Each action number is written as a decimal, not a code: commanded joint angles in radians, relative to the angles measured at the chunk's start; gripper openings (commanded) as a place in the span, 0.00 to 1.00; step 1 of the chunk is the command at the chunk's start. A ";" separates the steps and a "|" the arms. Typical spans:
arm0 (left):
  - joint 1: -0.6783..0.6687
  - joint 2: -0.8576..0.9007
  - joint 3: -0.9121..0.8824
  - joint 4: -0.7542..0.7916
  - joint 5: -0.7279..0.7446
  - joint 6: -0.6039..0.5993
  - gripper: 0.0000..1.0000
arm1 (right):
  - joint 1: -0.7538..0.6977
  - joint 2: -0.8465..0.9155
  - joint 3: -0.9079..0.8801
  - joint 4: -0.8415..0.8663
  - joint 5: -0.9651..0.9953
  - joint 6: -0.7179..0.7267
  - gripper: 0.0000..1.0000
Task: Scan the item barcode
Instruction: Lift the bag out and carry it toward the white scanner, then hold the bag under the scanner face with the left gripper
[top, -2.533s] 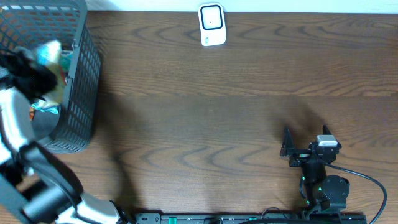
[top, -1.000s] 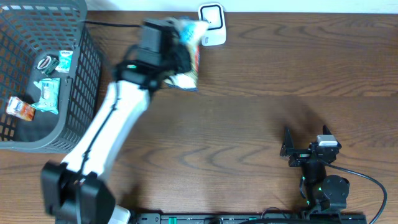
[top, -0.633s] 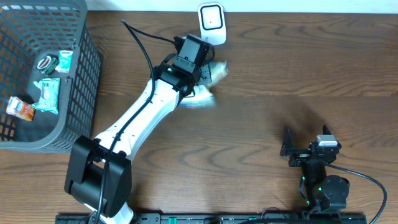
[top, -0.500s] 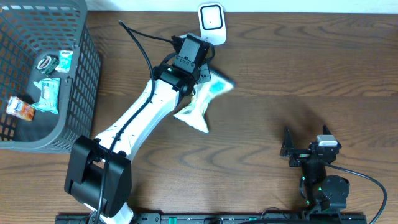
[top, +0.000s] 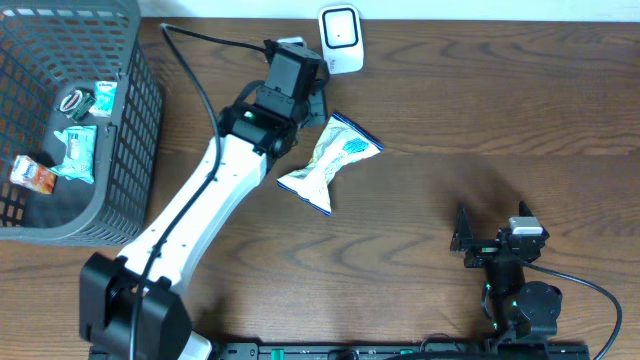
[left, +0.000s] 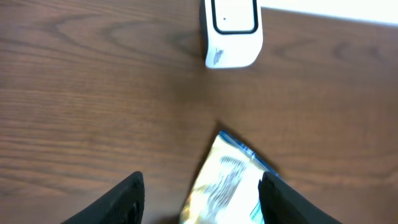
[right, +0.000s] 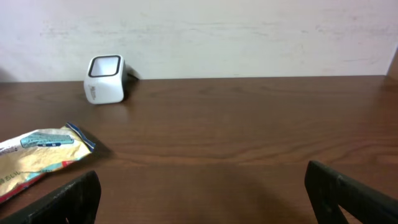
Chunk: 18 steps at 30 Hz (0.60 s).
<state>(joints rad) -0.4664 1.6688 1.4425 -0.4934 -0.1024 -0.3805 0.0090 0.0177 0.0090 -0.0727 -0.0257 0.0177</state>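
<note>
The snack packet (top: 330, 163) lies on the table (top: 450, 110) near the scanner (top: 341, 40) at the far edge, likely awaiting a barcode-out regrasp. The left gripper (left: 202, 199) hovers above it, jaws apart and empty. The right gripper (right: 208, 196) idles, jaws wide.

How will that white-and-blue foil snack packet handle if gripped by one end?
The white-and-blue foil snack packet looks pinched at its waist and flared at both ends, so it is probably floppy and would sag. It lies flat on the brown wooden table, so rolling seems unlikely. Its glossy film may slip in a light grip.
</note>
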 joint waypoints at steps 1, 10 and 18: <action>-0.003 0.018 0.009 -0.053 0.116 0.182 0.58 | -0.006 -0.004 -0.003 -0.002 0.005 0.011 0.99; -0.025 0.150 -0.002 -0.147 0.249 0.423 0.84 | -0.006 -0.004 -0.003 -0.002 0.005 0.011 0.99; -0.092 0.219 -0.006 -0.201 0.245 0.602 0.98 | -0.006 -0.004 -0.003 -0.002 0.005 0.011 0.99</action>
<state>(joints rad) -0.5331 1.8706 1.4441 -0.6899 0.1303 0.1093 0.0090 0.0177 0.0090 -0.0727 -0.0257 0.0177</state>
